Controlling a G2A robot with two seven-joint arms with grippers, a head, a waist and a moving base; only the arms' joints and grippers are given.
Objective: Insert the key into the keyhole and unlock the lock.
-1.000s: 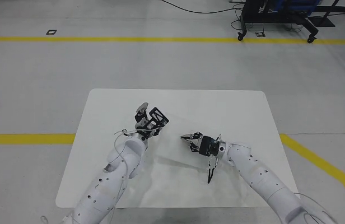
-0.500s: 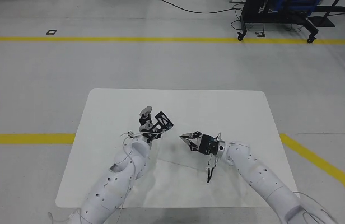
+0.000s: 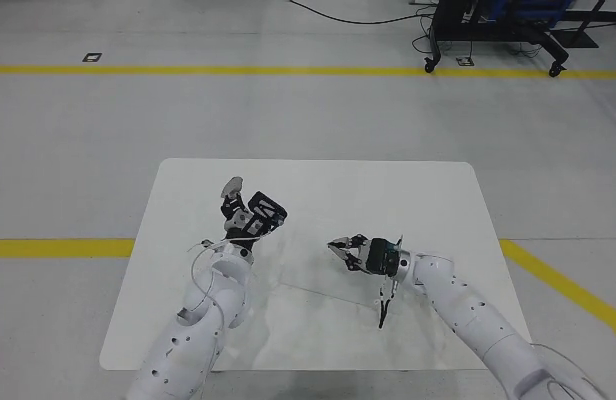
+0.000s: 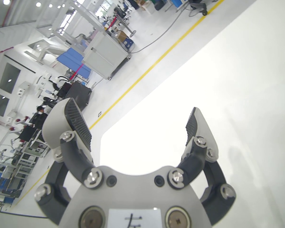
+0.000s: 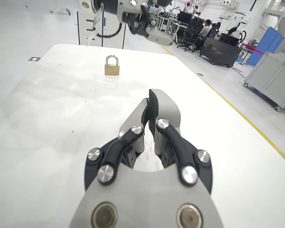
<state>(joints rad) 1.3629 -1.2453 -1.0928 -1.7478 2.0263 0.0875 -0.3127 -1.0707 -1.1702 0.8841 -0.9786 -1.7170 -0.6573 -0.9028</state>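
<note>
Standing padlock (image 5: 112,66) beyond right pincer (image 5: 149,103)

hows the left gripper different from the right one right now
The left gripper is open, its jaws spread wide with nothing between them; the right gripper is shut, its pads pressed together. The left gripper hangs well above the table, while the right gripper sits low over it and points toward the padlock. Both have the same grey fingers with black ribbed pads.
</note>
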